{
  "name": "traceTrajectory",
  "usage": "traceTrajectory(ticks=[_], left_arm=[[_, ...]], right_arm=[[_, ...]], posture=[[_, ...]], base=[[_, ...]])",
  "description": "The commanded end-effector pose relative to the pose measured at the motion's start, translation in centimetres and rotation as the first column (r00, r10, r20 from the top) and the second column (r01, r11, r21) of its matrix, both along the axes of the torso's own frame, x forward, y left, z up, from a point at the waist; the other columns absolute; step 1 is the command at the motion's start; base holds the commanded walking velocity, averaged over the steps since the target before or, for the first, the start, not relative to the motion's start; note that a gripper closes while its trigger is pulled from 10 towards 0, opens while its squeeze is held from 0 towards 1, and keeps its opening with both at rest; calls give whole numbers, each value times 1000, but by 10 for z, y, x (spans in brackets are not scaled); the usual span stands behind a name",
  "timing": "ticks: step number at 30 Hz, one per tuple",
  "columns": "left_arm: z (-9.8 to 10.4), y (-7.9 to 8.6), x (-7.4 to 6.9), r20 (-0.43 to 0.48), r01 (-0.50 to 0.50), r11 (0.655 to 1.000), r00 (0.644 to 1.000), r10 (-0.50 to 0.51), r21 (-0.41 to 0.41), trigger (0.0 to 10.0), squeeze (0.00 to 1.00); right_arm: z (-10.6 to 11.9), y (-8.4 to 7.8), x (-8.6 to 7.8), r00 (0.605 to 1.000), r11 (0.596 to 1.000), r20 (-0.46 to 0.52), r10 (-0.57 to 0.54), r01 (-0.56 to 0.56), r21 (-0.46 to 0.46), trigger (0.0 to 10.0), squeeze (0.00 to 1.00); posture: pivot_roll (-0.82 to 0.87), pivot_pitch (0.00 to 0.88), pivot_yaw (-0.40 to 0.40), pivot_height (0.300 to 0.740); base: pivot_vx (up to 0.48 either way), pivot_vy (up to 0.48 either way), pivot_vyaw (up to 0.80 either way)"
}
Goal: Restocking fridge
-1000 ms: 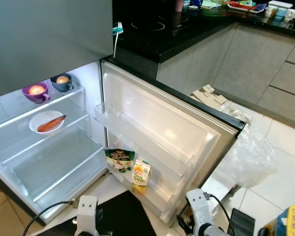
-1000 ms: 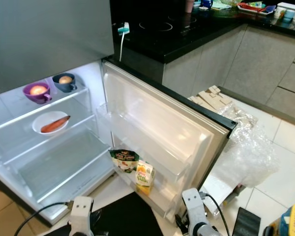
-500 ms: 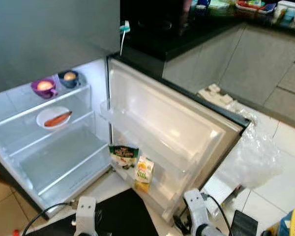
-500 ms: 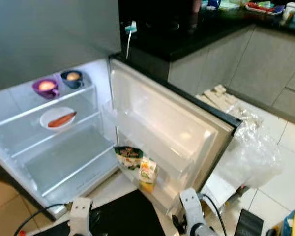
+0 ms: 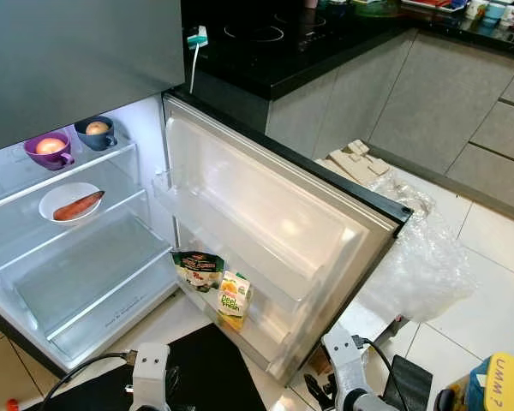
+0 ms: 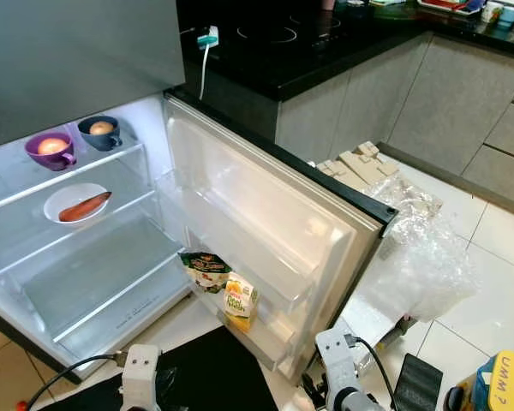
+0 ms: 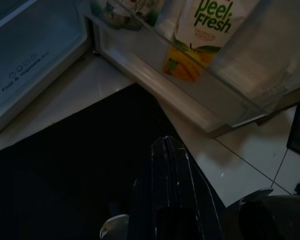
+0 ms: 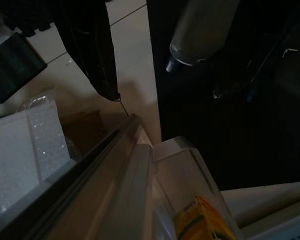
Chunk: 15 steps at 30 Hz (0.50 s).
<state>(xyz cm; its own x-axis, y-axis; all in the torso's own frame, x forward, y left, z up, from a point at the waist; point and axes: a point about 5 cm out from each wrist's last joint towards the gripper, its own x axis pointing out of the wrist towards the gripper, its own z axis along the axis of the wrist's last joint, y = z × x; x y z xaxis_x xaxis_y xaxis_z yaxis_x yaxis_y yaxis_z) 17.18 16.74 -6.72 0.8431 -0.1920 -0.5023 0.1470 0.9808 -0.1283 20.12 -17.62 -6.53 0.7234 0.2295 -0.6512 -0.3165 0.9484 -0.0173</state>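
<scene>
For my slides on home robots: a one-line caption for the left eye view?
Open fridge: two cups on the top shelf, a plate below, juice carton in the door's bottom bin.

Both arms hang low at the bottom edge of the head views. Left tool: black fingers pressed together, nothing held. Right tool: fingers together, likewise nothing held.

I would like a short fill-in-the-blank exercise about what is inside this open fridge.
1. The juice carton stands in the lowest shelf of the fridge ____.
2. The carrot lies on a ____ plate.
3. The purple cup stands on the ____ shelf.

Missing words: door; white; top
</scene>
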Motion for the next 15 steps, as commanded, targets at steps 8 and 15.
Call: traceTrajectory(ticks=[8, 15], left_arm=[[25, 18, -6, 183, 348, 935, 917, -354, 68, 10000, 0], [40, 25, -4, 253, 415, 906, 871, -421, 81, 10000, 0]], right_arm=[[19, -86, 7, 972, 961, -4, -236, 232, -151, 10000, 0], [43, -110, 29, 901, 900, 122, -415, 427, -90, 10000, 0]], posture=[[-89, 58, -68, 713], [-87, 61, -67, 713]], base=[[0, 0, 0], [0, 0, 0]])
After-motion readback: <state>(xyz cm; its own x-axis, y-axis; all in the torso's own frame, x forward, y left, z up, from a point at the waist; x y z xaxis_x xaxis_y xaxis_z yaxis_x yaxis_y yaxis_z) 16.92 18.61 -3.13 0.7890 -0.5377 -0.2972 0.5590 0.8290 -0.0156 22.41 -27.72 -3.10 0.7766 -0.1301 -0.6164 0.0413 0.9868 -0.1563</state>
